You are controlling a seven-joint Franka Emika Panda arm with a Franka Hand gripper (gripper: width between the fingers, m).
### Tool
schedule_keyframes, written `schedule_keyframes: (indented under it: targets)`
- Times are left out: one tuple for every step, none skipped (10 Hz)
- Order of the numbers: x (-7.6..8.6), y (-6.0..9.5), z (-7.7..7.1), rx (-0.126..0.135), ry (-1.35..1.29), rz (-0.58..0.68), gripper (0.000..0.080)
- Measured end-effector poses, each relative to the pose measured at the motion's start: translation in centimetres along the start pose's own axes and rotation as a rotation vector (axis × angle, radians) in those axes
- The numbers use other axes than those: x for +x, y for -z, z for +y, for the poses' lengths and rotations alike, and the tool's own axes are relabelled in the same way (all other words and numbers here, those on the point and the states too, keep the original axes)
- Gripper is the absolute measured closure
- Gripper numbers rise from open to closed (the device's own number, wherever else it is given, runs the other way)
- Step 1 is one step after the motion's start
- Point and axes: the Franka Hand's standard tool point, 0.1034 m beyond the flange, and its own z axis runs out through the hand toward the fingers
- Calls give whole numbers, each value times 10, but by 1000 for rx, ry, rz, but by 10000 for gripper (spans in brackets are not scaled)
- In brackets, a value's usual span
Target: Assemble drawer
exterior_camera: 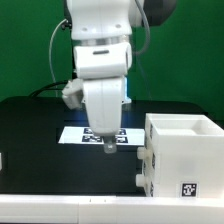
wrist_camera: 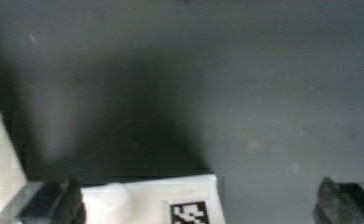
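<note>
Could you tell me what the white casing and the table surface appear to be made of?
The casing looks like white plastic: smooth, evenly coloured matte walls with crisp moulded edges, though painted wood cannot be ruled out. The table seems covered in a black, matte material, perhaps cloth or a mat, since it shows almost no reflection.

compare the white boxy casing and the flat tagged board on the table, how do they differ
The casing is a tall open-topped box; the marker board is a thin flat sheet. The casing shows several tags; the board carries several too. The casing sits at the exterior view's right; the board lies behind the end effector. Both are white.
</note>
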Motion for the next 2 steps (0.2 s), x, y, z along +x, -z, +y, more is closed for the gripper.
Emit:
schedule_keyframes:
  targets:
    - [1,-2,-1,3,1,2,150]
    - [1,-2,-1,3,1,2,150]
